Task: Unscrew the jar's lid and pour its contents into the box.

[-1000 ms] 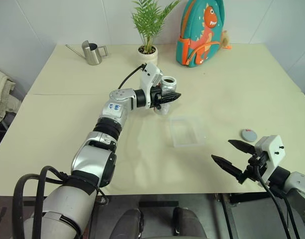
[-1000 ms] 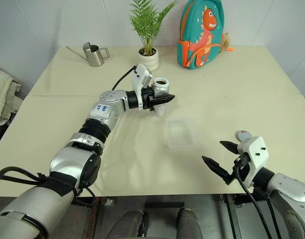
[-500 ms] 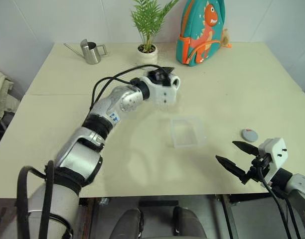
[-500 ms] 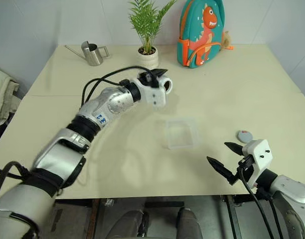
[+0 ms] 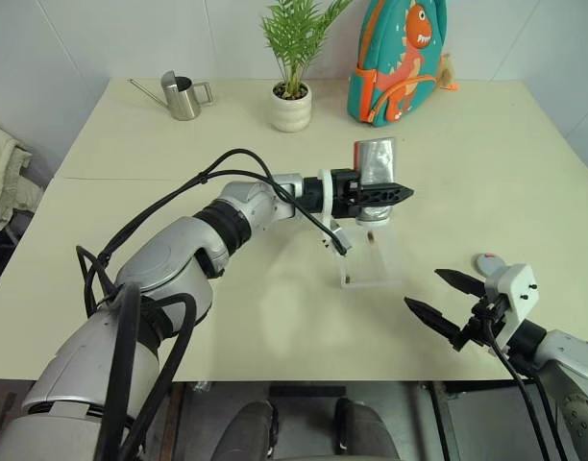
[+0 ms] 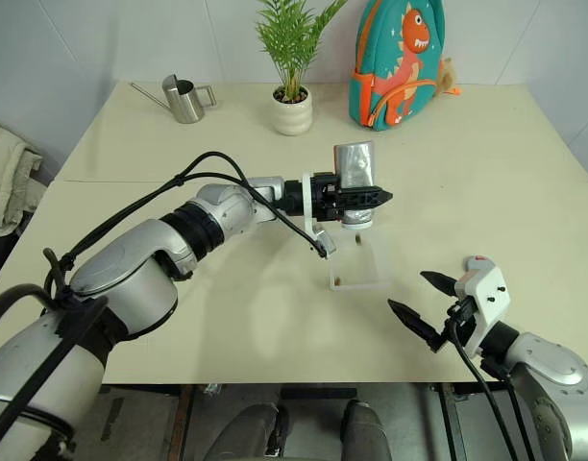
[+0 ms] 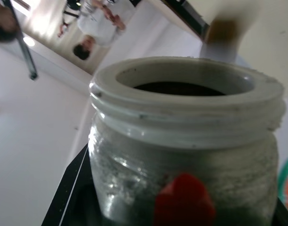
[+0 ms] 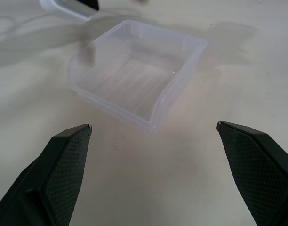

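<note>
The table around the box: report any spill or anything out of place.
No spill shows on the table. The left gripper holds the jar upside down above the box, with brown pieces dropping into it. The lid lies on the table beside the open right gripper.

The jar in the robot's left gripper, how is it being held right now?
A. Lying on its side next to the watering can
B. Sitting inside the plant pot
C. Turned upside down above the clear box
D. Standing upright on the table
C: the left gripper holds the jar inverted, base up, above the clear box, with small brown pieces falling below its mouth.
</note>
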{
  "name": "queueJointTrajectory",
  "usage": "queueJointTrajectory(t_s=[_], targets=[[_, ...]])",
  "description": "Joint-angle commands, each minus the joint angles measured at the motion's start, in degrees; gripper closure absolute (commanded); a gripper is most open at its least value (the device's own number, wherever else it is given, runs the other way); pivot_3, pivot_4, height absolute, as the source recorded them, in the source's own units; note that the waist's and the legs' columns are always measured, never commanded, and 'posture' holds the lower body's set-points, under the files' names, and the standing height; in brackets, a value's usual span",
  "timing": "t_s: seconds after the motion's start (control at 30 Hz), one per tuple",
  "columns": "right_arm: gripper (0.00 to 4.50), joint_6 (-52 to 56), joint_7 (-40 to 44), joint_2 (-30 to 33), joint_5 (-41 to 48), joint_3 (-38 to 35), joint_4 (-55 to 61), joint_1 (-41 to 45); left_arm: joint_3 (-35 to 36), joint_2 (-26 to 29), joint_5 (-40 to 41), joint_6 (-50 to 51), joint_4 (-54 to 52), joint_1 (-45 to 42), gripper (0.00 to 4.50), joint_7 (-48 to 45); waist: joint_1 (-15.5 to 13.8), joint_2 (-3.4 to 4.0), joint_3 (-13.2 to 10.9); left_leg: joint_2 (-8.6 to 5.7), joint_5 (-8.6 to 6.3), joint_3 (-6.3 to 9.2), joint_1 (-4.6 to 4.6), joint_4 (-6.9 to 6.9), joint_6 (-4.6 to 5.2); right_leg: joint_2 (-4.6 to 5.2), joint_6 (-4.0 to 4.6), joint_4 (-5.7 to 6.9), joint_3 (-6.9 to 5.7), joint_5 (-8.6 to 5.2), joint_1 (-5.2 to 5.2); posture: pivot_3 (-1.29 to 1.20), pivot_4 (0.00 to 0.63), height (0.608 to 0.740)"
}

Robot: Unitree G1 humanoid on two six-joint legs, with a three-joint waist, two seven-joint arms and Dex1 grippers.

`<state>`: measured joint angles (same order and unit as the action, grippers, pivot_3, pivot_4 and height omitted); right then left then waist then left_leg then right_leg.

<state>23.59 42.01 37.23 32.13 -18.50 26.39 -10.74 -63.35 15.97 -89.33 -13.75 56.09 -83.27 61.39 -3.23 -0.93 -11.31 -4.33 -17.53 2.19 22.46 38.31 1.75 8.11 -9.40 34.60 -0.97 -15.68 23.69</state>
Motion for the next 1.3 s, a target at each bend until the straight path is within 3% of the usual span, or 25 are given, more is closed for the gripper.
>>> queueJointTrajectory(t_s=[0.03, 0.27, 0.5, 0.57, 0.63, 0.67, 0.8, 0.87, 1.0, 1.07, 1.2, 1.3], targets=[[0.03, -1.6, -0.3, -1.2, 0.7, -0.7, 0.7, 0.7, -0.2, -0.6, -0.5, 2.9, 1.2, -2.4, 2.42, 1.3, 0.2, 0.0, 0.0, 0.0, 0.0, -0.01, -0.01, 0.0, 0.0, 0.0, 0.0, 0.01, 0.01, 0.0, 0.0, 0.0, 0.15, 0.74], [0.03, -0.6, 0.3, -1.1, 1.8, -0.6, 2.2, 2.5, 0.0, 0.1, 1.6, -0.4, 3.5, -3.1, 2.42, -0.4, 0.2, 0.0, 0.0, 0.01, 0.01, -0.03, -0.04, 0.02, -0.02, 0.01, 0.0, 0.07, 0.03, 0.0, 0.0, 0.0, 0.15, 0.74], [0.03, 0.3, -0.2, -1.1, 1.8, 0.2, 2.9, 4.9, 15.3, 6.0, 26.3, -26.1, 4.0, -0.4, 2.42, -19.9, 0.7, 0.0, 0.0, 0.04, 0.01, -0.04, -0.05, 0.01, -0.05, 0.07, 0.01, 0.07, 0.01, 0.0, 0.04, 0.0, 0.15, 0.74], [0.03, -0.2, 0.4, -0.9, 1.5, 0.3, 2.8, 5.2, 22.3, 6.1, 37.4, -29.8, 5.2, 1.8, 2.42, -32.1, 0.7, 0.01, 0.0, 0.03, 0.01, -0.06, -0.07, 0.01, -0.06, 0.09, 0.01, 0.06, -0.03, 0.0, 0.02, 0.0, 0.15, 0.74], [0.03, -1.3, 1.9, 0.0, 0.7, 0.9, 2.3, 6.1, 35.2, 5.0, 57.2, -25.8, 6.3, 5.5, 2.42, -54.0, 0.8, 0.06, 0.0, 0.02, 0.01, -0.08, -0.07, 0.09, -0.06, 0.12, 0.01, 0.11, -0.06, 0.0, 0.01, 0.0, 0.15, 0.74], [0.03, -1.8, 2.5, 0.3, 0.5, 1.1, 2.1, 6.4, 39.3, 4.7, 63.1, -23.2, 5.5, 6.9, 2.42, -61.1, 0.9, 0.06, 0.0, 0.02, 0.01, -0.14, -0.08, 0.22, -0.06, 0.14, 0.01, 0.16, -0.07, 0.0, -0.01, 0.0, 0.15, 0.74], [0.03, -3.1, 4.1, 1.4, -0.1, 1.7, 0.7, 8.5, 58.7, 3.4, 87.3, 6.5, -0.9, 11.5, 2.42, -82.0, 1.8, 0.06, 0.0, 0.0, -0.04, -0.05, 0.01, 0.74, 0.05, 0.14, -0.03, 0.34, -0.19, 0.02, -0.15, 0.0, 0.15, 0.74], [0.03, -3.3, 4.7, 1.7, -0.2, 1.7, 0.3, 9.0, 63.0, 4.3, 91.7, 15.1, -6.5, 14.3, 2.42, -84.9, 2.2, 0.06, 0.0, 0.01, -0.06, -0.06, -0.08, 0.79, 0.12, 0.14, -0.04, 0.44, -0.14, 0.04, -0.2, 0.0, 0.15, 0.74], [0.03, -3.0, 6.6, 3.2, 0.9, 1.0, -0.8, 10.3, 75.8, 7.8, 102.0, 31.7, -15.7, 23.1, 2.42, -81.7, 3.0, 0.06, 0.0, 0.03, -0.06, -0.05, -0.19, 0.77, 0.12, 0.12, -0.04, 0.63, -0.08, 0.04, -0.19, 0.0, 0.15, 0.74], [0.03, -2.7, 8.2, 4.8, 1.2, 0.7, -1.2, 10.7, 80.8, 9.5, 104.4, 33.8, -19.5, 28.1, 2.42, -79.0, 3.5, 0.05, 0.0, 0.04, -0.07, -0.06, -0.25, 0.76, 0.1, 0.12, -0.03, 0.78, -0.03, 0.04, -0.12, 0.0, 0.15, 0.74], [0.03, -2.6, 10.9, 7.4, 1.6, 0.0, -2.7, 11.3, 84.3, 12.1, 105.2, 33.4, -24.4, 36.4, 2.42, -77.7, 3.2, -0.04, 0.1, 0.09, -0.08, -0.03, -0.27, 0.74, 0.02, 0.1, 0.01, 0.81, -0.07, 0.05, -0.08, 0.0, 0.15, 0.74], [0.03, -3.1, 12.3, 8.6, 1.2, 0.7, -4.2, 12.7, 83.3, 12.9, 102.7, 25.8, -28.3, 42.3, 2.42, -78.8, 2.0, -0.21, 0.2, 0.05, -0.09, 0.01, -0.27, 0.76, 0.0, 0.15, 0.05, 0.69, -0.09, 0.07, -0.18, 0.0, 0.15, 0.74]])
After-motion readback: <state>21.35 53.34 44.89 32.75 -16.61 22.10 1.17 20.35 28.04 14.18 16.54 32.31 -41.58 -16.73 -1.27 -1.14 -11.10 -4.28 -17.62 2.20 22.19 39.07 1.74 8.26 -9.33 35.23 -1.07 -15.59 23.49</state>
